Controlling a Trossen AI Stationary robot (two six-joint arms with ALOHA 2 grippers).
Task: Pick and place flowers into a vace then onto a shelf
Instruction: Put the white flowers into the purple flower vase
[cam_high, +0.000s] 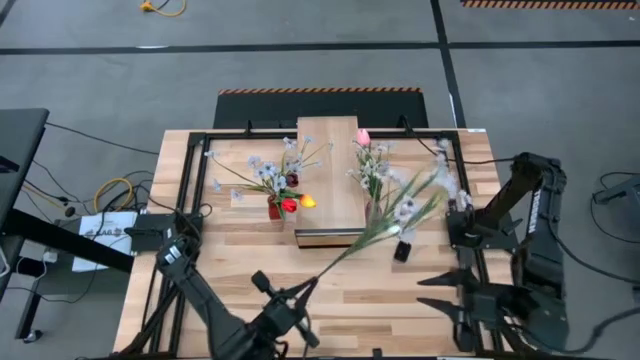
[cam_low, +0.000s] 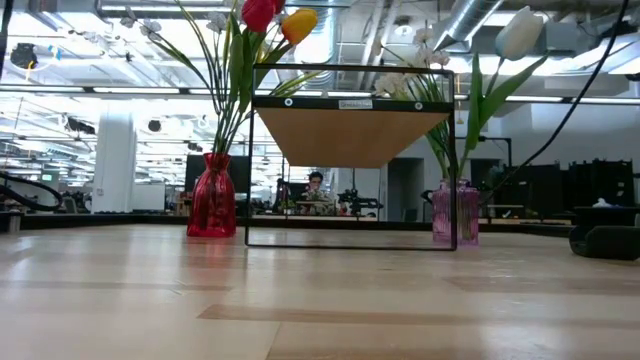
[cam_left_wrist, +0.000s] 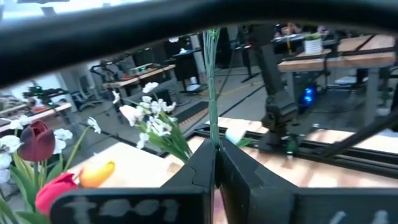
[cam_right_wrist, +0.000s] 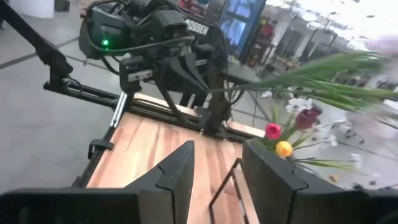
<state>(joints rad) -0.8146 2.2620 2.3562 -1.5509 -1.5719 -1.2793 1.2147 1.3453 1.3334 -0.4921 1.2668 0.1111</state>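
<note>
My left gripper (cam_high: 303, 292), over the table's near edge, is shut on a spray of pale blossoms (cam_high: 405, 205) with long green leaves. The spray slants above the table toward the far right, and its blurred head (cam_right_wrist: 348, 68) hangs near the pink vase (cam_high: 372, 212). That vase (cam_low: 455, 212) holds a pink tulip and pale blossoms. A red vase (cam_high: 274, 208) left of the shelf (cam_high: 328, 170) holds red, yellow and maroon tulips with pale sprays. My right gripper (cam_high: 432, 292) waits open near the table's near right side. My left gripper pinches the spray's thin green stem (cam_left_wrist: 212, 134) between its two fingers (cam_left_wrist: 199, 165), close to the stem's cut end. The fingers lie along the stem. The spray is lifted clear of the table and reaches out roughly level past the gripper (cam_right_wrist: 208, 93).
Both vases stand on the slatted tabletop (cam_high: 230, 250), one at each side of the raised shelf (cam_low: 350, 120). A small black object (cam_high: 402, 250) lies on the table just near of the pink vase. Black frame rails run along the table's edges. A person sits far behind the table (cam_low: 316, 190).
</note>
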